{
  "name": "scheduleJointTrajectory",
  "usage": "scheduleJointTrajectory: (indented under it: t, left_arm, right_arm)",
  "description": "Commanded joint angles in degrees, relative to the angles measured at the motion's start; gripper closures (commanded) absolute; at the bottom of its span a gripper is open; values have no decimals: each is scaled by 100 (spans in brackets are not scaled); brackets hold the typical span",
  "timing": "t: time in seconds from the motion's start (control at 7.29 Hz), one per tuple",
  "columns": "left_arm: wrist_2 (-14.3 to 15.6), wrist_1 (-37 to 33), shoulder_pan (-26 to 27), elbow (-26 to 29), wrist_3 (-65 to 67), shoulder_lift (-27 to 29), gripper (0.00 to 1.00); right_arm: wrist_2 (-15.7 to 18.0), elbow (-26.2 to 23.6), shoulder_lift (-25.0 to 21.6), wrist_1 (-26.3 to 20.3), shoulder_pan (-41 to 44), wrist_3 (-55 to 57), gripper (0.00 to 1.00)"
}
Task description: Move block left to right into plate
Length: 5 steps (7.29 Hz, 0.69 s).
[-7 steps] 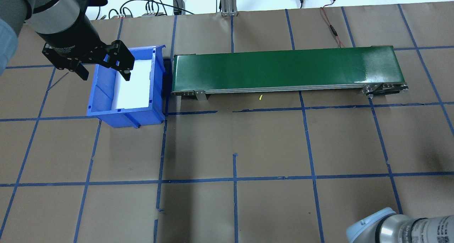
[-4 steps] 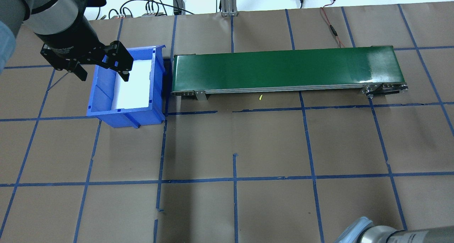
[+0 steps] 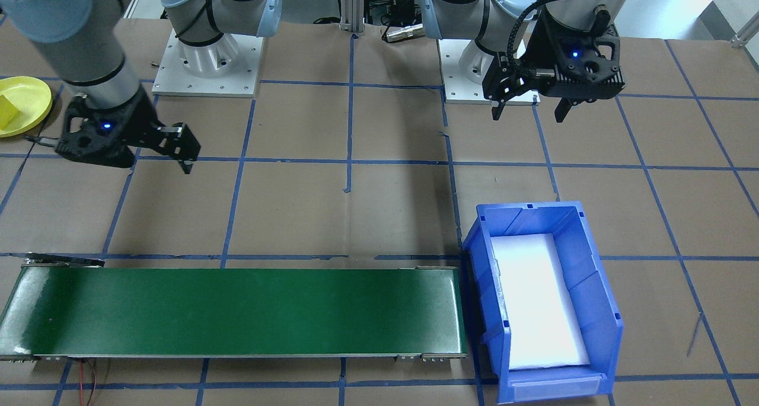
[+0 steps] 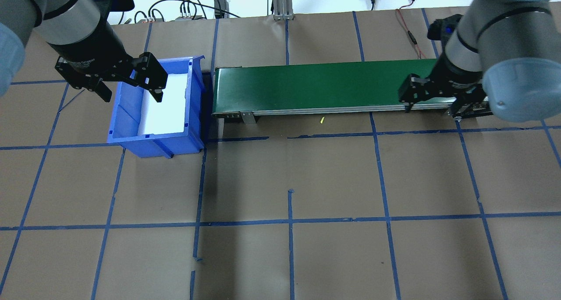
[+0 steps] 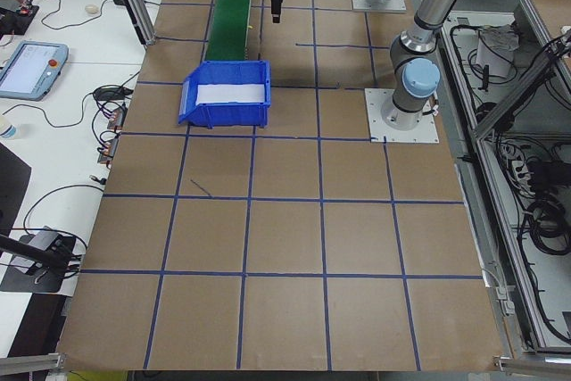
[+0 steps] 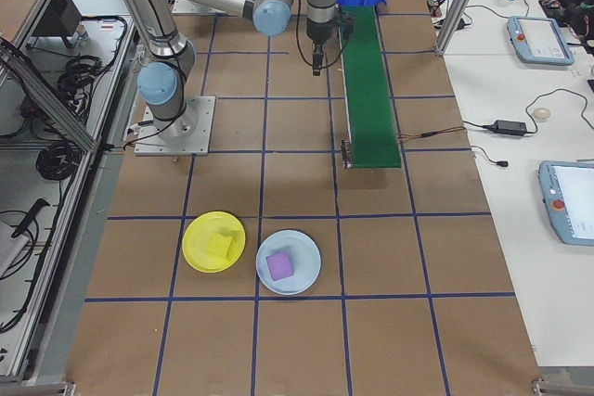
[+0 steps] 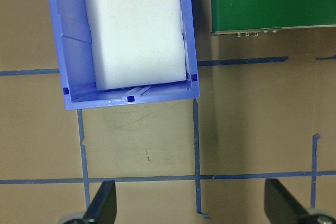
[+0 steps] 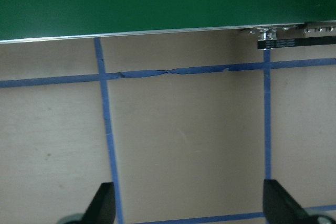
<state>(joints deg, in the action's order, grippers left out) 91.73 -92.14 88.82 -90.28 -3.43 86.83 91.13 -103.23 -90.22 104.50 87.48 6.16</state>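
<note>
Since the yellow block (image 6: 220,244) already lies in the yellow plate (image 6: 213,241), beside a purple block (image 6: 279,265) in a pale blue plate (image 6: 289,261), the likeliest slip is a needless regrasp. Farther off, the right gripper (image 4: 433,102) hangs open and empty beside the green conveyor (image 4: 350,85); dropping carelessly, it could clip the belt's edge. Beyond, the left gripper (image 4: 128,84) is open over the table beside the blue bin (image 4: 193,111).

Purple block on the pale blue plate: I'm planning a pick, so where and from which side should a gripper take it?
Take the purple block by two opposite side faces, coming straight down. It lies flat in the shallow pale blue plate with its top free, and the raised rim would probably block a sideways approach.
</note>
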Motion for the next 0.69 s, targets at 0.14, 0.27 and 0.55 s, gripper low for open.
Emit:
scheduleJointTrajectory:
  t: [0.14,0.27,0.55]
  left_arm:
    - [20,-5,-14,1,0,-17,0]
    - [-6,12,21,1,0,43,0]
    - [-7,3,30,-7,0,35,0]
  right_arm:
    - [-464,958,31,-1100,683,1432,0]
    - [-429,1102,66,-1377,666,1345,0]
    - [-359,1060,84,-1397,613,1283,0]
